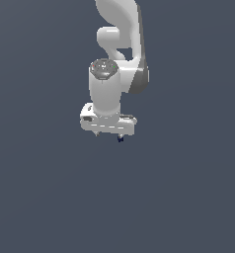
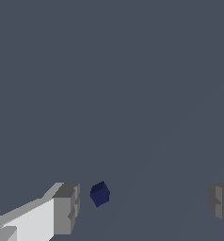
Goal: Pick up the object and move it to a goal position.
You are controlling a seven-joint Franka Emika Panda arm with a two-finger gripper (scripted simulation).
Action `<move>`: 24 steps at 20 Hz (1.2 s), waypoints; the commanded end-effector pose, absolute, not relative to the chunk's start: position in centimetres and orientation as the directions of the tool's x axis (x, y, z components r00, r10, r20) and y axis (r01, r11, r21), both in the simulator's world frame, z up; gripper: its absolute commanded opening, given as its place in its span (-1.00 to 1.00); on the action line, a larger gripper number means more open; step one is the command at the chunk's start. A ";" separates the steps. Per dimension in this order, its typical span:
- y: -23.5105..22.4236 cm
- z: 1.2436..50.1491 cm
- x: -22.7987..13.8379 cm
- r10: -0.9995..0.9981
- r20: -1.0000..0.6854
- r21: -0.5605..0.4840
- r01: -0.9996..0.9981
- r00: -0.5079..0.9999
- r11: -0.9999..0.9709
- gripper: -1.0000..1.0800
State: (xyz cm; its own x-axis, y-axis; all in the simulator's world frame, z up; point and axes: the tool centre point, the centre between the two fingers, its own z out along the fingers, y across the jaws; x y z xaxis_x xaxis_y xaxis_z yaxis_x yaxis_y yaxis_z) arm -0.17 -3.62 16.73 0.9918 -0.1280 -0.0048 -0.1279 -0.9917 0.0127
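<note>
The object (image 2: 100,193) is a tiny dark navy-blue lump lying between my two grey fingertips, much nearer to one finger (image 2: 66,208) than to the other finger (image 2: 221,202). My gripper (image 2: 143,205) stands open, with a wide gap and nothing held. In the exterior view the white gripper (image 1: 108,134) points down from the arm, and the object (image 1: 120,140) peeks out just under its end toward the exterior view's right.
A flat dark grey-blue surface (image 1: 188,197) fills both views. The white arm (image 1: 119,44) rises above the gripper in the exterior view.
</note>
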 end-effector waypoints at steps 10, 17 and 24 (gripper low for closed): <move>-1.8 13.7 -1.9 -0.385 -0.006 0.001 -0.385 0.923 -0.923 0.92; -0.8 11.8 -3.2 -0.546 -0.008 -0.002 -0.546 0.838 -0.838 0.92; 0.1 10.0 -4.7 -0.690 -0.009 -0.003 -0.690 0.724 -0.724 0.92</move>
